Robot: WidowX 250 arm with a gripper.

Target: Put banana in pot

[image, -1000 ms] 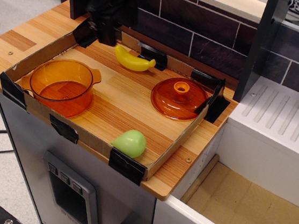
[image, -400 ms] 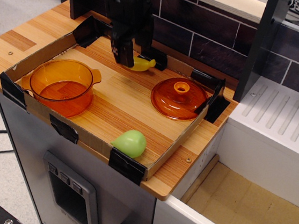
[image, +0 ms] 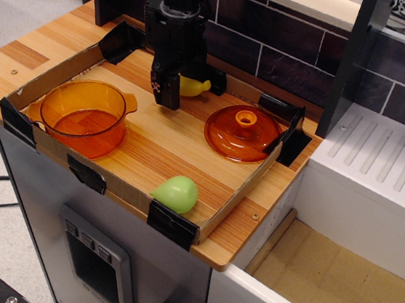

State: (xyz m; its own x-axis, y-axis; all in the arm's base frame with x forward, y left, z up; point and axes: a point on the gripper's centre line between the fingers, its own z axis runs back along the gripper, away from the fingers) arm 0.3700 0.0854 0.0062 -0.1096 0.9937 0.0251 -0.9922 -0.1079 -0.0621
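Note:
The yellow banana lies at the back of the cardboard-rimmed tray, and only its right end and tip show. My black gripper is down over the banana's left part. Its near finger stands in front of the fruit and the far finger is hidden behind it. The jaws look open, astride the banana, which still rests on the board. The orange translucent pot with two side handles stands empty at the tray's left, to the front left of the gripper.
The domed orange lid with a centre knob sits right of the gripper. A pale green pear-like fruit lies at the tray's front edge. A dark tiled wall runs behind, and a white sink unit is to the right.
The gripper came from the back left corner to the banana and lowered over its left part. The banana, pot, lid and green fruit have not moved.

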